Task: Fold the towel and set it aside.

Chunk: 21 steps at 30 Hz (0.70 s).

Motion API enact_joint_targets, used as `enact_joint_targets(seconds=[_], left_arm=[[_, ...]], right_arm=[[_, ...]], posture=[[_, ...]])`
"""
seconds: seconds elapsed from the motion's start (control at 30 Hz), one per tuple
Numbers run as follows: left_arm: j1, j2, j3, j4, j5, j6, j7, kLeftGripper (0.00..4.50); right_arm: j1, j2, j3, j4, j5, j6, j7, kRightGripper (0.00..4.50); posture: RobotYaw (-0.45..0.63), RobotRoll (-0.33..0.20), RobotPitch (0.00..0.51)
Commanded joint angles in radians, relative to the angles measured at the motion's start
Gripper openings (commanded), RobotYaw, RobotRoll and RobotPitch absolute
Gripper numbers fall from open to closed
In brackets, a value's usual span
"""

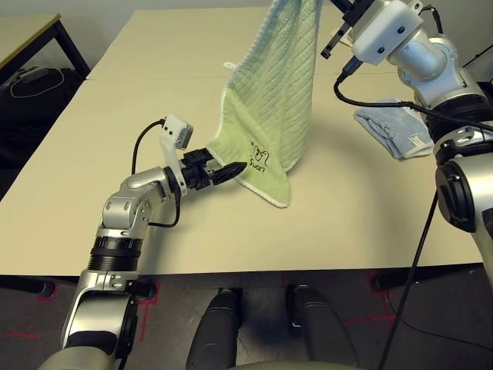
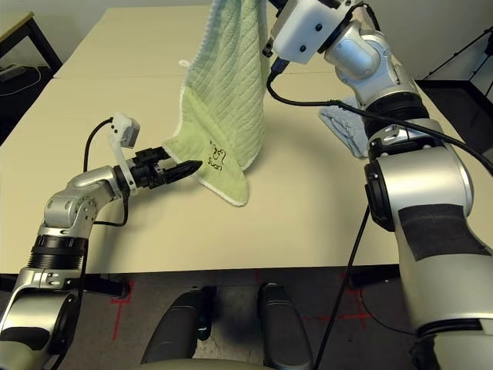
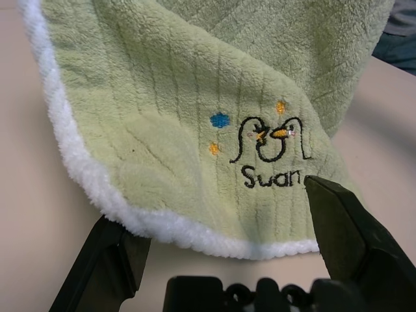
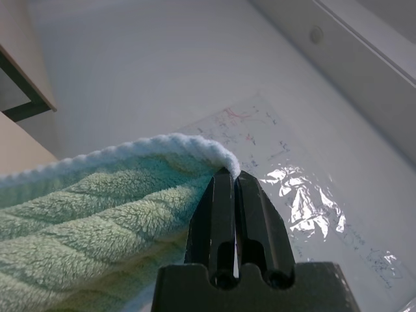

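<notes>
- While your right gripper (image 4: 235, 175) stays out of the argument about its grasp, clenched on the white edging, the light green towel (image 1: 269, 100) hangs from it over the table (image 1: 362, 193).
- You have plush, ribbed terry here, bordered by a fluffy white trim; the lower corner droops to a rounded point with a dark stitched swan mark (image 3: 270, 153) reading "Swan".
- Your left gripper (image 3: 224, 227) is spread wide beside that corner, one finger on either side of the trim; whether either one touches the cloth is hard to judge.
- A small white loop (image 1: 230, 66) sticks out from the towel's edge.
- To the right on the smooth, pale tabletop you have a light blue towel (image 1: 397, 129), crumpled, with a white label, partly behind your right arm's black cable (image 1: 385, 104).
- Behind, a glossy clear sheet (image 4: 292, 195) with scribbles covers part of the wall (image 4: 149, 65).
</notes>
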Motion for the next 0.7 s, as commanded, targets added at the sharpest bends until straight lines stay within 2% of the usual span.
enact_joint_targets(seconds=[0.03, 0.27, 0.43, 0.53, 0.7], left_arm=[[-0.009, 0.017, 0.005, 0.003, -0.007, 0.018, -0.017, 4.50], [-0.038, 0.055, 0.039, 0.072, -0.023, 0.051, -0.031, 4.50], [-0.167, 0.009, 0.075, 0.241, -0.020, 0.029, 0.006, 4.50], [-0.231, -0.019, 0.093, 0.318, -0.035, 0.069, 0.008, 4.50], [-0.270, -0.003, 0.073, 0.379, -0.043, 0.193, -0.042, 4.50]], right_arm=[[-0.013, -0.015, 0.009, 0.009, -0.006, -0.010, -0.007, 0.04], [-0.019, -0.011, 0.006, 0.010, 0.000, -0.012, 0.000, 0.04], [-0.017, -0.001, 0.009, 0.014, 0.004, -0.013, 0.009, 0.04], [-0.016, 0.003, 0.009, 0.013, 0.006, -0.016, 0.016, 0.04], [-0.012, -0.002, 0.004, 0.009, 0.016, -0.021, 0.028, 0.04]], posture=[[0.04, 0.000, 0.093], [0.04, 0.000, 0.096], [0.05, 0.000, 0.101], [0.05, 0.000, 0.101], [0.03, 0.000, 0.100]])
